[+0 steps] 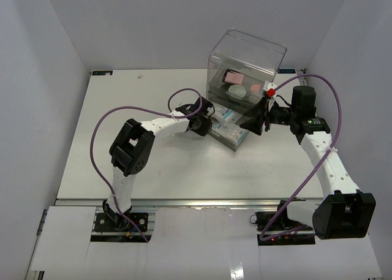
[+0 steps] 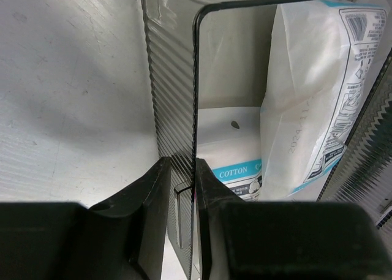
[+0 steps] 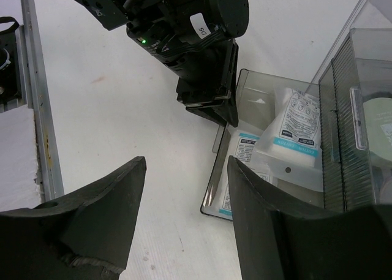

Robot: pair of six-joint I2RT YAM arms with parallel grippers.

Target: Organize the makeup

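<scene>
A grey ribbed drawer [image 1: 231, 144] stands pulled out of the clear box [image 1: 245, 53]. Two white-and-blue packets [image 1: 224, 116] lie in it. In the left wrist view one packet [image 2: 318, 78] leans upright and one [image 2: 229, 148] lies flat. My left gripper [image 2: 182, 166] is shut on the drawer's front wall [image 2: 171, 78]; it also shows in the top view [image 1: 205, 122]. My right gripper [image 3: 187, 163] is open and empty, above the table beside the drawer [image 3: 213, 179], at the box's front right in the top view [image 1: 254, 122]. A pink palette [image 1: 234, 77] and a pale compact [image 1: 237, 91] sit inside the box. The brushes are out of view.
The box stands at the table's back right. A closed upper drawer [image 3: 343, 108] holds a pale round compact [image 3: 380, 121]. Purple cables loop over both arms. White walls close in the table on three sides.
</scene>
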